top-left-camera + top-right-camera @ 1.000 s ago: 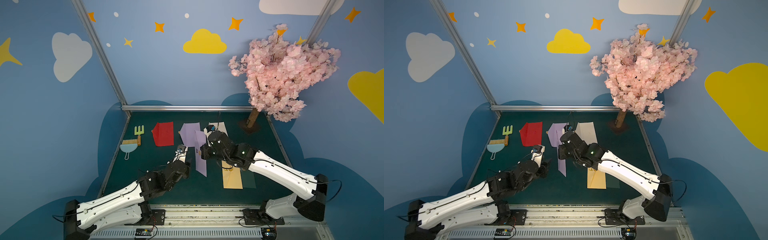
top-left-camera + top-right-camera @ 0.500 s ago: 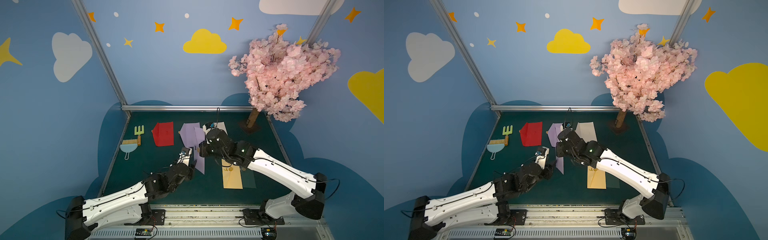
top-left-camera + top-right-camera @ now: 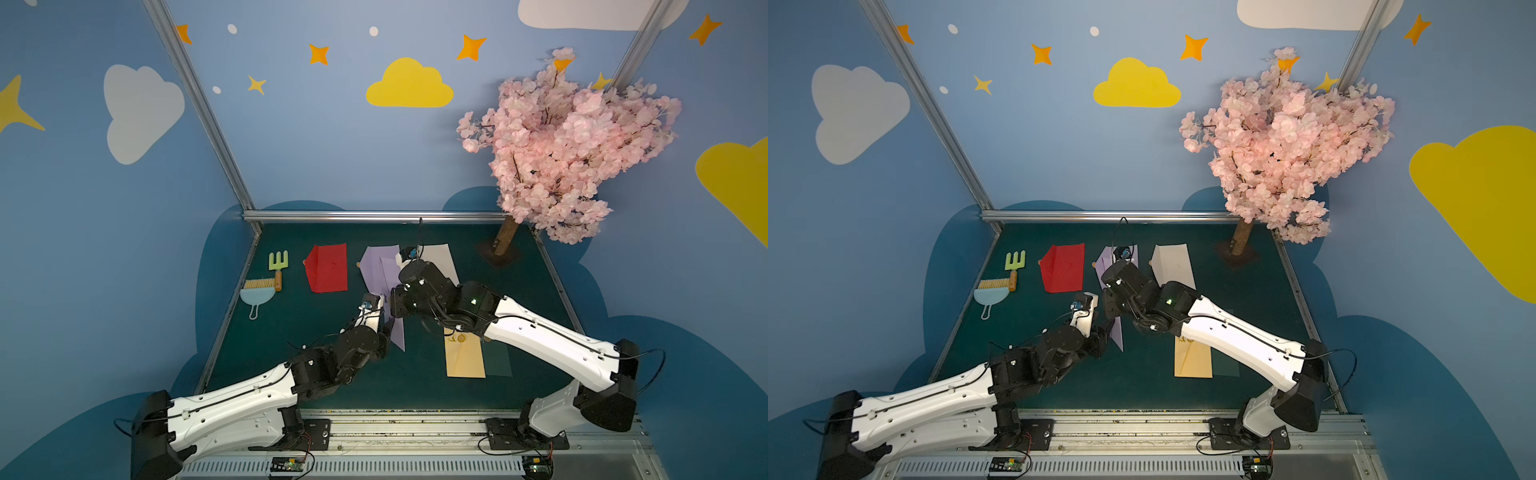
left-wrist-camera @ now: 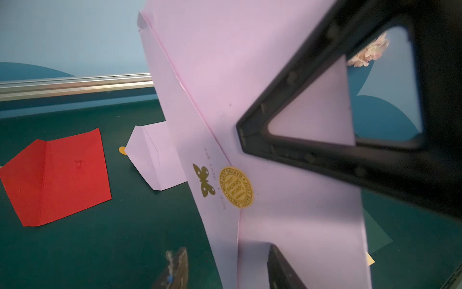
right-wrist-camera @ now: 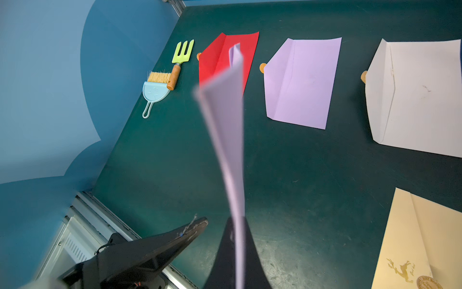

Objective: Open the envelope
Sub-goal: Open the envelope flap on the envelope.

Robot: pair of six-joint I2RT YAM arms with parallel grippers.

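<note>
Fingers (image 5: 225,265) of the right gripper (image 5: 235,227) are pinching tight on the lilac envelope (image 4: 225,62), holding it on edge above the table (image 3: 270,340). Left gripper (image 4: 227,250) is straddling its lower edge, jaws apart, gripping nothing. Gold seal (image 4: 236,187) is keeping the flap down (no lift showing). Pickup looks done; unsealing is all left.

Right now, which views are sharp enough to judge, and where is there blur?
Both top views: evenly lit and sharp, no glare on the table. Left wrist: the gold seal on the held lilac envelope is legible, the nearest foreground soft. Right wrist: that envelope, edge-on near the lens, is smeared; the red envelope and brush behind it are crisp.
</note>
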